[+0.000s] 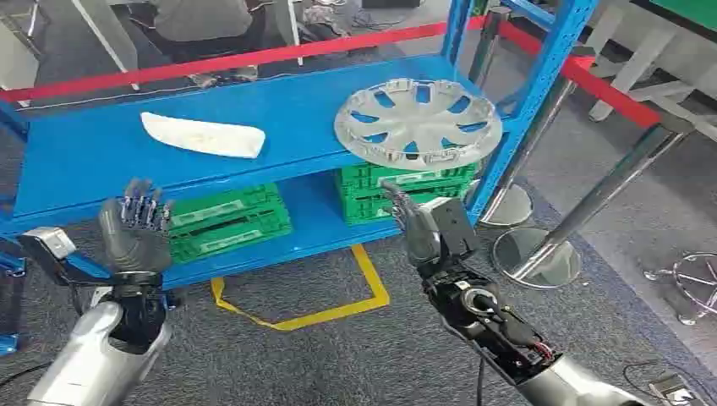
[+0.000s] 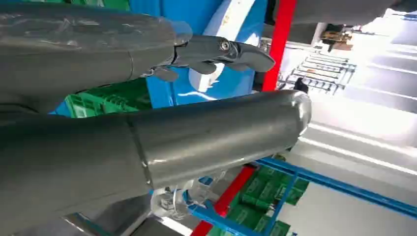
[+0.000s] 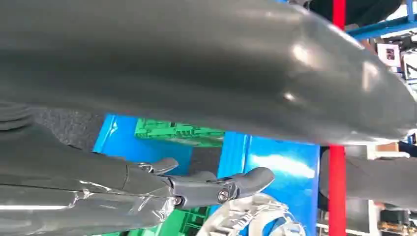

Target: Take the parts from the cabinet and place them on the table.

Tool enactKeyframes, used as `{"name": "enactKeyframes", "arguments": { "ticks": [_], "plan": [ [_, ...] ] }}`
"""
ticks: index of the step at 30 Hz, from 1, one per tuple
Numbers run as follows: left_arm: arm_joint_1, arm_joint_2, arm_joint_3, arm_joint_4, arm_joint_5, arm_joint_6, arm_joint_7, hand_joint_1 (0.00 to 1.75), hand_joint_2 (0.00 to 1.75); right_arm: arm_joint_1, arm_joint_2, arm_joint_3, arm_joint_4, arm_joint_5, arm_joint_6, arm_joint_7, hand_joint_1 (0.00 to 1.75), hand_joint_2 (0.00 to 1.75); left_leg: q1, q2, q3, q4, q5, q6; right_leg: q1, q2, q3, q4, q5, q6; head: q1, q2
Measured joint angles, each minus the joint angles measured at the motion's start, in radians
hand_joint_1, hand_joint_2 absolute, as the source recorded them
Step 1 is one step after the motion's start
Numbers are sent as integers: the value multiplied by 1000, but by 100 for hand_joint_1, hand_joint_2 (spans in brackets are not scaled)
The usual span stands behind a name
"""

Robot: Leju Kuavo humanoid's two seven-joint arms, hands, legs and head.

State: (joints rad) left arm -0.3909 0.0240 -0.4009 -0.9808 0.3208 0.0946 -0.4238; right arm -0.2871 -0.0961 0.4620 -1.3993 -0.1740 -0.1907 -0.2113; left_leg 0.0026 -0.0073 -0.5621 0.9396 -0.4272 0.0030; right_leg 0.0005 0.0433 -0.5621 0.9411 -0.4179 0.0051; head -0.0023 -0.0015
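Note:
A silver hubcap [image 1: 418, 121] lies on the right end of the blue shelf [image 1: 101, 152], overhanging its front edge. A long white part [image 1: 203, 135] lies on the shelf's left half. My right hand [image 1: 416, 222] is raised just below and in front of the hubcap, fingers apart, holding nothing. My left hand [image 1: 135, 224] is held up in front of the shelf's left edge, fingers spread and empty. The left wrist view shows that hand's fingers [image 2: 221, 51] before the white part [image 2: 216, 73]. In the right wrist view the hubcap's rim [image 3: 246, 221] sits just past the fingers [image 3: 216, 187].
Green crates [image 1: 224, 222] [image 1: 406, 190] stand on the lower shelf. Blue uprights [image 1: 541, 76] frame the rack's right side. A red barrier tape [image 1: 254, 57] runs behind, with metal stanchion bases [image 1: 537, 258] on the carpet at right. Yellow floor tape [image 1: 338, 309] marks the floor in front.

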Motion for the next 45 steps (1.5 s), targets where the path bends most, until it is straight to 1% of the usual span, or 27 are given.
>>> {"name": "enactKeyframes", "arguments": {
  "ticks": [5,9,10,11,12,14,15,16,18,20,21,22,23,26,27,30,31,32,33,35,36,37,39,40,41,42,45],
  "plan": [
    [0,2,0,0,1,-3,0,0,0,-2,0,-11,0,0,0,-1,0,0,0,0,0,0,0,0,0,0,0,0,0,0,0,0],
    [-4,3,0,0,3,-4,0,0,0,-9,0,-20,0,0,-8,3,0,0,-7,1,-2,3,-2,12,-4,3,1,-8,4,8,-6,0],
    [-6,3,0,0,3,-4,0,0,0,-13,-1,-24,-1,2,-8,5,0,0,3,3,7,-14,4,18,2,3,3,-9,3,11,-6,0],
    [-7,2,0,0,3,-5,-2,0,0,-14,-5,-31,-1,6,-7,10,0,0,7,10,21,-30,9,19,-1,-13,-1,5,-6,14,-3,0],
    [-10,2,0,0,4,-5,-2,0,0,-22,-8,-36,0,6,-5,16,0,0,9,12,26,-33,9,22,0,-23,-26,62,-39,17,3,0],
    [-11,2,0,0,6,-7,-2,0,0,-28,-15,-45,0,6,4,26,0,0,10,17,31,-33,6,24,-9,-28,-114,231,-107,27,13,0],
    [-11,2,0,1,7,-8,-2,0,0,-27,-17,-50,1,6,9,28,0,0,12,19,32,-32,3,23,-14,-30,-157,307,-127,33,12,0],
    [-10,2,0,2,9,-9,-2,0,0,-26,-20,-52,3,6,12,31,0,0,15,19,36,-31,0,17,-21,-31,-178,333,-120,39,14,0],
    [-9,2,0,3,11,-10,-2,0,0,-27,-25,-62,5,9,14,34,0,0,26,19,47,-27,-12,4,-33,-37,-141,237,-42,53,16,0],
    [-10,2,0,3,11,-10,-2,0,0,-30,-31,-70,6,14,17,34,0,0,36,19,58,-8,-36,-17,-50,-52,-54,39,54,73,24,0],
    [-11,3,0,4,12,-10,-3,0,0,-35,-31,-73,9,18,19,35,0,0,30,18,52,-1,-43,-28,-36,-50,-43,33,23,75,37,0],
    [-12,3,0,5,13,-11,-3,0,0,-35,-31,-75,9,19,20,36,0,0,25,17,45,8,-43,-32,-42,-47,-45,33,22,46,35,0],
    [-13,3,0,5,13,-11,-3,0,0,-33,-31,-75,9,20,21,36,0,0,28,19,49,2,-43,-38,-39,-45,-50,34,18,38,19,0],
    [-13,3,0,5,13,-11,-4,0,0,-36,-34,-84,8,21,22,36,0,0,35,22,55,3,-55,-52,-37,-36,-44,36,11,11,8,0],
    [-17,3,0,5,14,-11,-5,0,0,-39,-35,-85,8,21,23,35,0,0,35,20,29,56,-81,-51,-37,-33,-41,35,8,6,-2,0],
    [-19,4,0,7,14,-11,-5,0,0,-39,-35,-87,10,21,23,36,0,0,25,15,-128,312,-164,-46,-30,-29,-37,35,1,-6,-23,0],
    [-16,4,0,8,14,-11,-5,0,0,-38,-35,-87,11,21,23,36,0,0,24,15,-165,355,-163,-42,-26,-27,-33,35,-1,-9,-28,0],
    [-12,5,0,9,14,-10,-5,0,0,-38,-35,-87,11,21,24,36,0,0,21,14,-178,349,-136,-35,-21,-24,-28,35,-5,-13,-32,0],
    [-11,5,0,9,14,-10,-5,0,0,-38,-35,-88,12,21,24,36,0,0,17,14,-166,298,-89,-25,-17,-21,-20,35,-10,-15,-35,0],
    [-14,7,0,9,14,-10,-5,0,0,-39,-35,-89,12,22,26,36,0,0,2,9,-98,115,27,3,-9,-17,-3,34,-18,-15,-39,0],
    [-17,7,0,9,15,-10,-5,0,0,-40,-34,-89,12,22,28,36,0,0,-7,2,-72,50,45,21,-14,-17,-2,32,-21,-14,-40,0],
    [-17,8,0,9,16,-8,-5,0,0,-42,-35,-90,14,22,31,36,0,0,-8,2,-62,35,40,21,-1,-12,-7,32,-22,-9,-31,0],
    [-17,8,0,9,18,-4,-6,0,0,-39,-34,-89,14,22,34,37,0,0,-16,-2,-63,22,36,18,-17,-10,-7,26,-22,1,-35,0],
    [-18,8,0,9,18,-4,-6,0,0,-38,-34,-90,14,23,37,36,0,0,-16,-2,-58,18,36,21,-17,-9,-4,20,-23,7,-40,0],
    [-18,7,0,8,19,-3,-6,0,0,-38,-35,-90,14,24,42,38,0,0,0,1,-42,-2,40,20,-11,-13,-2,21,-28,11,-38,0],
    [-18,6,0,8,19,-3,-6,0,0,-39,-36,-92,14,25,43,40,0,0,0,2,-31,-10,39,22,-10,-27,-11,48,-45,16,-33,0],
    [-14,5,0,8,20,-4,-6,0,0,-41,-37,-91,16,30,51,50,0,0,0,4,-19,-9,31,28,-13,-32,-128,286,-146,26,-8,0]
  ]
}}
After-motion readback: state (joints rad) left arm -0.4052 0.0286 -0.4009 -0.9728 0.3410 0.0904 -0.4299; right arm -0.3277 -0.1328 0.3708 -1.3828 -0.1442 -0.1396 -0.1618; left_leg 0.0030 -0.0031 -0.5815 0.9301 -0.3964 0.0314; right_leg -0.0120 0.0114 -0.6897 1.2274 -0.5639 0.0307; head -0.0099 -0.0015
